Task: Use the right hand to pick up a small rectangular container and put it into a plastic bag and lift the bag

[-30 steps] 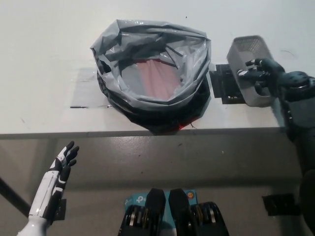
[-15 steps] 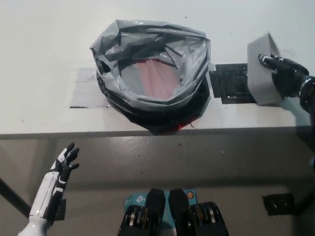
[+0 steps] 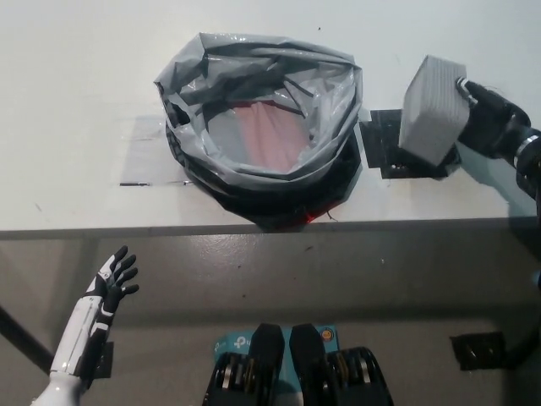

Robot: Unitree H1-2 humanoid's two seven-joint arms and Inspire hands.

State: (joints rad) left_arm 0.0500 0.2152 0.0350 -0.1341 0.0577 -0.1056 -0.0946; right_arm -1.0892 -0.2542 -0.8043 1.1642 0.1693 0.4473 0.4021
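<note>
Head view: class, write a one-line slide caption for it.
Right robot hand holds the grey rectangular container beside the open plastic bag; left robot hand rests open below the table.

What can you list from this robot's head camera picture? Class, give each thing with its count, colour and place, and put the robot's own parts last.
Crinkled grey plastic bag: one, grey over a black base, mouth open, on the white table's middle; something reddish shows inside.
Small rectangular grey container: one, grey, held tilted to the right of the bag.
Flat black plate: one, black, on the table between bag and container, partly under the container.
White table: one, white, filling the picture's upper half.
Right robot hand: one, black, far right, closed on the container.
Left robot hand: one, white with dark fingers, lower left below the table edge, open and resting.
</note>
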